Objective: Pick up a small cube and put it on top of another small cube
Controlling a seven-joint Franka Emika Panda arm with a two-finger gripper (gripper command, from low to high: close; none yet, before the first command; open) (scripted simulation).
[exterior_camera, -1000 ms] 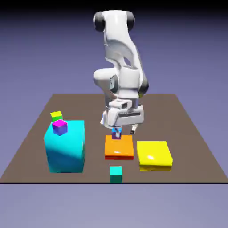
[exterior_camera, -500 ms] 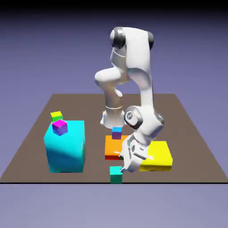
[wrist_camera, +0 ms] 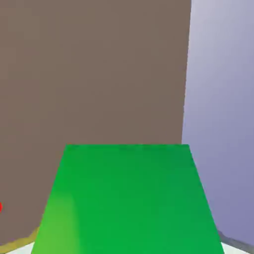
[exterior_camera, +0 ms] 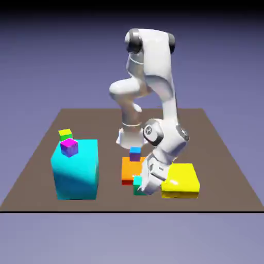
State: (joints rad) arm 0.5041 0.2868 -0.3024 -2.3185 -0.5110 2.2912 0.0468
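My gripper [exterior_camera: 139, 188] is shut on a small green cube [exterior_camera: 137, 181], held just off the table in front of the orange block [exterior_camera: 129, 168]. In the hand view the green cube [wrist_camera: 129, 198] fills the bottom of the picture and hides both fingertips. A small blue cube [exterior_camera: 135, 153] rests on the orange block, behind and above the held cube. A small purple cube [exterior_camera: 69, 147] sits on the big cyan block [exterior_camera: 76, 170]. Behind that block a small yellow-green cube [exterior_camera: 65, 134] lies on the table [exterior_camera: 216, 154].
A flat yellow block [exterior_camera: 180, 179] lies right beside my hand, on the exterior view's right. The tall cyan block stands to the left. The table's front edge [exterior_camera: 93, 210] runs close below the held cube; the hand view shows brown tabletop [wrist_camera: 94, 69] and the backdrop beyond its edge.
The arm swung from the orange block, where the blue cube stays, down to the green cube at the front edge. The gripper closed on it and raised it toward the orange block.
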